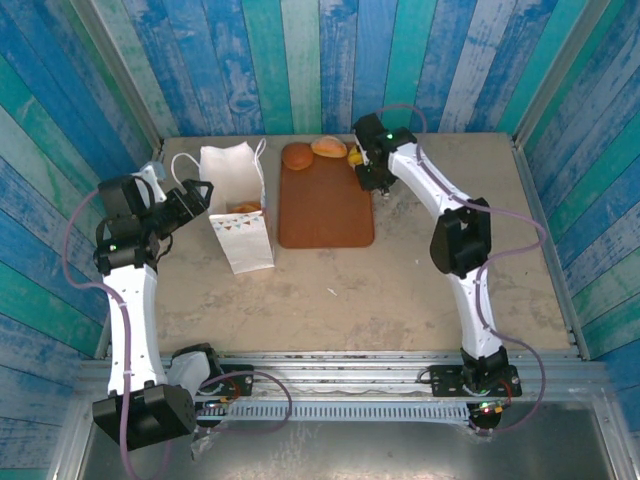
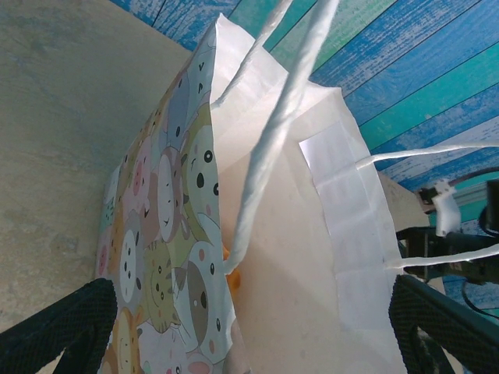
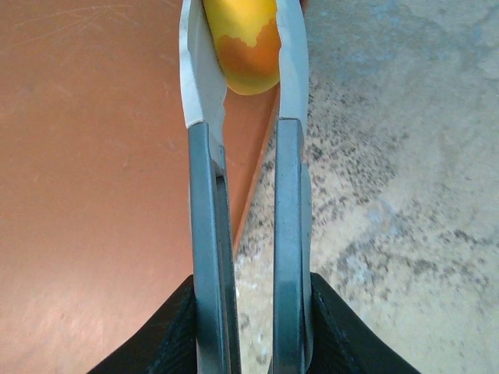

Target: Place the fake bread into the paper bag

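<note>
I work in a staged lab booth: painted blue-green plank walls [image 1: 400,60] box my counter [image 1: 400,290], fronted by an aluminium rail [image 1: 350,375].

The top external camera sat high above and behind the arm bases, looking down across the whole table [image 1: 420,290] to its far edge. The left wrist camera hung close against the paper bag [image 2: 296,257] near the left edge, facing the far wall [image 2: 437,70]; the top view shared that bag. The right wrist camera looked steeply down past the right gripper [image 3: 240,70], very near the brown board [image 3: 93,156] and fake bread [image 3: 243,39] by the far edge, both shared overhead.
</note>
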Controlling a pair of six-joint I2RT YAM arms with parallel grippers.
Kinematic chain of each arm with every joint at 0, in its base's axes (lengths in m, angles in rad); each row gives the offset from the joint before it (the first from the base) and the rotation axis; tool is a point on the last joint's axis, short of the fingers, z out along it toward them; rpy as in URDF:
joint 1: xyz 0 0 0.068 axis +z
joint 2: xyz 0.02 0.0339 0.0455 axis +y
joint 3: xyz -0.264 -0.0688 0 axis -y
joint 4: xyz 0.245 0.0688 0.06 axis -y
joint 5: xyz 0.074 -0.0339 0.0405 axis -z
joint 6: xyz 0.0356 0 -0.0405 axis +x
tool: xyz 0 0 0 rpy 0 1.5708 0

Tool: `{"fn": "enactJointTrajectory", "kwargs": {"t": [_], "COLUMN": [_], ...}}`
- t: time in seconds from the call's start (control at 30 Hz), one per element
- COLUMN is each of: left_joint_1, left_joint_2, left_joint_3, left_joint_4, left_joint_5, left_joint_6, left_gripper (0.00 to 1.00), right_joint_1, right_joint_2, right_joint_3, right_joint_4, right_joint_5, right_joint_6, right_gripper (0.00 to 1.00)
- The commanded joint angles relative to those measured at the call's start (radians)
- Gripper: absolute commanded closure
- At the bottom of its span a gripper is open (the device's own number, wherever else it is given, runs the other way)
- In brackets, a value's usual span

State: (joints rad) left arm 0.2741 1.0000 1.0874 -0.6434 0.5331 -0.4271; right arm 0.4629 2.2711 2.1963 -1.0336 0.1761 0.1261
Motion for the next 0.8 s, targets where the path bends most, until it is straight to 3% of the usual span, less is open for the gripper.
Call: {"fn": "enactJointTrajectory", "kwargs": {"t": [0.0,0.77], "left_joint_1": [0.005,0.007], "left_joint_2": [-0.024,-0.070], "left_joint_3": [0.006,0.026], "left_joint_4": [0.021,-0.017], "left_joint_5": [0.006,-0.061], "left_joint_6": [-0.012,-0.069], "left_gripper": [0.06,0.06], "right_joint_1": [0.010,0.119], "right_joint_2": [-0.116,-0.677], "right_joint_3": [-0.051,-0.405], "right_joint_4": [-0.004,-0.020], "right_joint_5": [0.000,0.060], "right_joint_6": [0.027,0.124], "right_gripper": [0.70,0.70]}}
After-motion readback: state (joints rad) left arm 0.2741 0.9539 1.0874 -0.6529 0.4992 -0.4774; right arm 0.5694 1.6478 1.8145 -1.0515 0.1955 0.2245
